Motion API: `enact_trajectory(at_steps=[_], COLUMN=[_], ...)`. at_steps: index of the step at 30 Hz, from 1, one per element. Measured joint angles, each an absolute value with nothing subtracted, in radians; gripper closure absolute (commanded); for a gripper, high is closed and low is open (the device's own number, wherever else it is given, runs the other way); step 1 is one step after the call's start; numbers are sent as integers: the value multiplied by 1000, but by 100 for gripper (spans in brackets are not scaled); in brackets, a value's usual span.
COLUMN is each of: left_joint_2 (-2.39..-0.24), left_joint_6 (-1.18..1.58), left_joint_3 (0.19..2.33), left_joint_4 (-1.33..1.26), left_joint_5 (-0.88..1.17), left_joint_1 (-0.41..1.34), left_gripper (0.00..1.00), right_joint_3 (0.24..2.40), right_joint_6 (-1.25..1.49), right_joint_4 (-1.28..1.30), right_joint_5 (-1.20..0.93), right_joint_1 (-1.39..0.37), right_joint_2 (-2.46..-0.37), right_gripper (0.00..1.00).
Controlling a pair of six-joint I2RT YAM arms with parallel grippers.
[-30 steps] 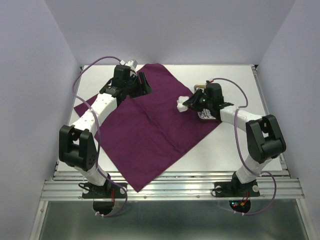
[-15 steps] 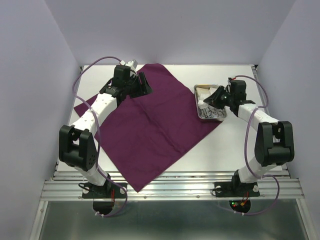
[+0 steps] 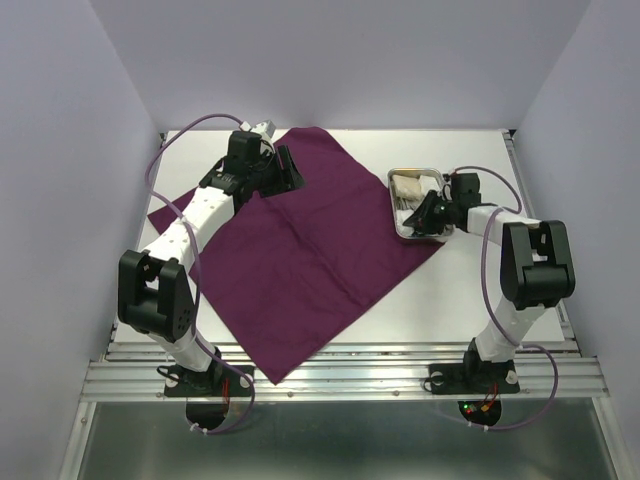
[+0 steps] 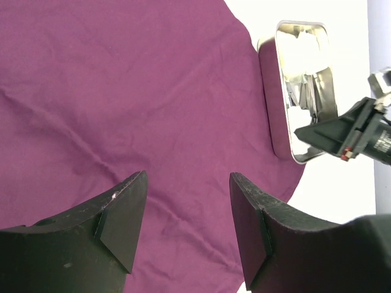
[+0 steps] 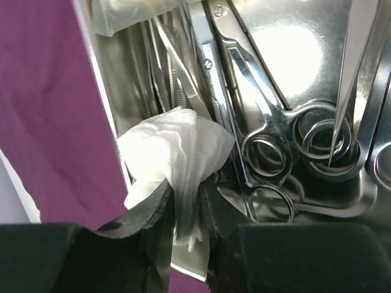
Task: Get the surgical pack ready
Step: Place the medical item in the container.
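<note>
**Insp. A:** At the tray point(image 3: 392, 200), right half of the desk point(image 3: 480, 290): right fingers point(image 5: 143, 213) are down inside it, clamped on a gauze wad point(image 5: 174, 146), not yet released. The wad sits against the tray wall nearest the purple wrap point(image 3: 300, 250), just beside the scissor-type instrs point(image 5: 263, 128).

**Insp. B:** Change vs. a sec ago?

**A:** Then the same wad hangs over the wrap, just short of the tray. Half a sec ago the arm is already over the tray. Now it's lowered in. So the gauze is delivered to the tray, pending let-go.

**B:** Left side?

**A:** No change. Left fingers point(image 4: 122, 207) stand apart, holding nothing, over the wrap's far part. The wrap lies flat as before, with the tray at its right corner. Overlapping or only touching, can't tell.

**B:** Meaning for the task?

**A:** My judgement: contents are being gathered and wrapping hasn't begun. Next move needs the fingers to part and lift clear w/o dragging the wad out.
</note>
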State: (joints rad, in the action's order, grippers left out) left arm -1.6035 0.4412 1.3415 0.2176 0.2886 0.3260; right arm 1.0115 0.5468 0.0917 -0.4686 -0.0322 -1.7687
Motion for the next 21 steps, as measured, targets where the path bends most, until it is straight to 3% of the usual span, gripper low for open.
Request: enact_trajectory(at_steps=[8, 13, 16, 18, 21], left_joint_2=[-1603, -1603, -1603, -1603, -1603], left_joint_6=[442, 442, 442, 442, 442], left_joint_3=[1334, 1333, 1333, 1333, 1333], left_joint_4=[218, 218, 218, 218, 218], left_joint_5=[295, 299, 302, 303, 303], left_joint_1=[326, 326, 326, 326, 326], left_gripper=[33, 33, 33, 33, 33], right_joint_3=[1055, 1060, 1063, 1069, 1082], right_joint_6=[493, 485, 480, 474, 460], right_joint_4=[138, 152, 160, 173, 192], right_joint_5=[-475, -467, -451, -441, -422], right_joint_1=[-32, -32, -32, -32, -32], right_joint_2=[-1813, -1813, -1813, -1813, -1813], right_gripper=[98, 91, 72, 52, 44])
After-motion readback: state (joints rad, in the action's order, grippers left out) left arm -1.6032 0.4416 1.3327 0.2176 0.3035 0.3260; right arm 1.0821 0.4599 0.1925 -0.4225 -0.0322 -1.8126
